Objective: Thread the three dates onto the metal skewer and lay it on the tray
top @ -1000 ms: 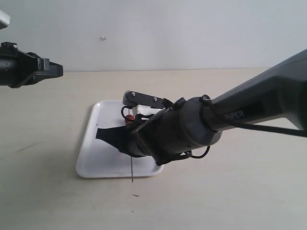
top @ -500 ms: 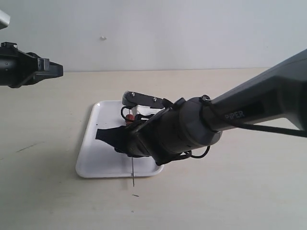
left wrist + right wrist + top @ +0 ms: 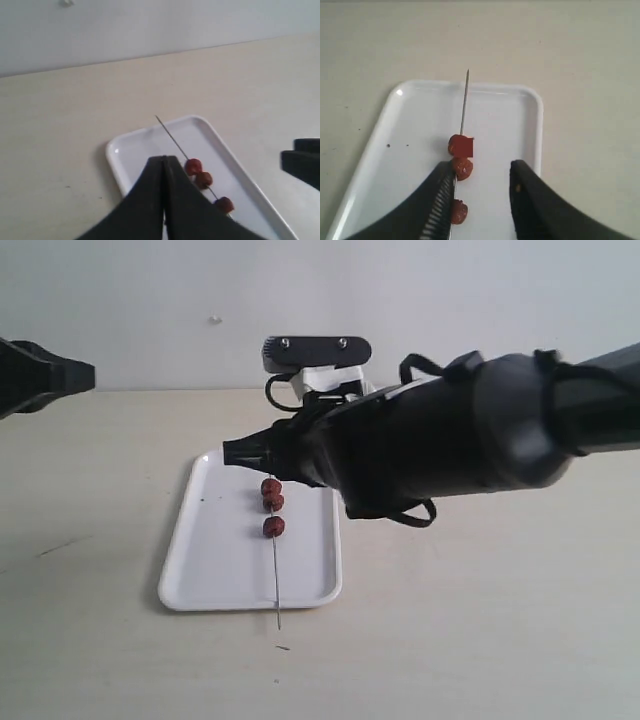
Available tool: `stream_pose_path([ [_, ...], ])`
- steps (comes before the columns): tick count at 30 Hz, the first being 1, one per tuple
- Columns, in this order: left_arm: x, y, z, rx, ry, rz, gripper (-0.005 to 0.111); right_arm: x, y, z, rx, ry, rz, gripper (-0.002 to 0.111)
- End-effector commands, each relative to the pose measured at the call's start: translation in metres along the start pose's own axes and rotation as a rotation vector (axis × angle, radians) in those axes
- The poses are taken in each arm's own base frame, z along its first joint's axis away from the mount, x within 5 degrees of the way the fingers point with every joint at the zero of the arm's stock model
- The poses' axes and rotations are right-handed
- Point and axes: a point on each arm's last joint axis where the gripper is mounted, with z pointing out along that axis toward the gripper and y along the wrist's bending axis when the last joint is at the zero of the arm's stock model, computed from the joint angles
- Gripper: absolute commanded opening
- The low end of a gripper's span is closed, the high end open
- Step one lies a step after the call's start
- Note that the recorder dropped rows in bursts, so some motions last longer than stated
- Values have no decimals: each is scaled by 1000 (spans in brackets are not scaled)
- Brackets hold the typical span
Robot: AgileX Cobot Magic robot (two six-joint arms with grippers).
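While the right tool (image 3: 482, 167) hung over one end of the tray (image 3: 510, 115) with its fingers spread apart and nothing between them, the metal skewer (image 3: 464, 100) lay flat in that tray. It lay just below the tool and ran lengthwise out ahead of its fingertips. The tool's ribbed finger (image 3: 437, 210) stood in line with the rod and hid part of it. The finger did not touch the rod.

The tray was white and rectangular, with rounded corners, a low rim and a few dark specks on its floor. It held only the skewer and its load. The rod's far end, pointed away from the right tool, poked just past the rim over the pale table (image 3: 480, 640).

The three dates (image 3: 462, 167) were strung on the rod one after another, bunched close under the right tool's fingertips. They were small, wrinkled and reddish-brown. The long stretch of thin dark rod ahead of them was bare.

The left tool (image 3: 164, 162) had its fingers pressed together on nothing. It stood well apart from the tray, off to one side, with the dates showing just beyond its tips in its own view.
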Motion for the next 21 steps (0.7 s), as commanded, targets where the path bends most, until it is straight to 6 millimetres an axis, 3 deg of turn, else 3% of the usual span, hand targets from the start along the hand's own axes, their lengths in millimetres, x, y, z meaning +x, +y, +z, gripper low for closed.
stream_pose_path([
  [1,1,-9,-40,-213,-95,13,0,-15,-11,-29,-4,-49,-25,38],
  [5,8,-22,-80,-352,-184,7,0,-26,-18,-55,-32,-90,-63,32],
  [10,30,-44,-120,-351,-283,14,0,-34,-31,-88,-54,-141,-84,12],
  [13,61,-54,-146,-350,-350,30,0,-38,-44,-115,-72,-200,-112,0],
  [16,88,-62,-165,-339,-429,45,0,-37,-59,-142,-91,-260,-132,0],
  [21,130,-67,-182,-306,-570,-14,0,-15,-94,-199,-215,-386,-203,0],
])
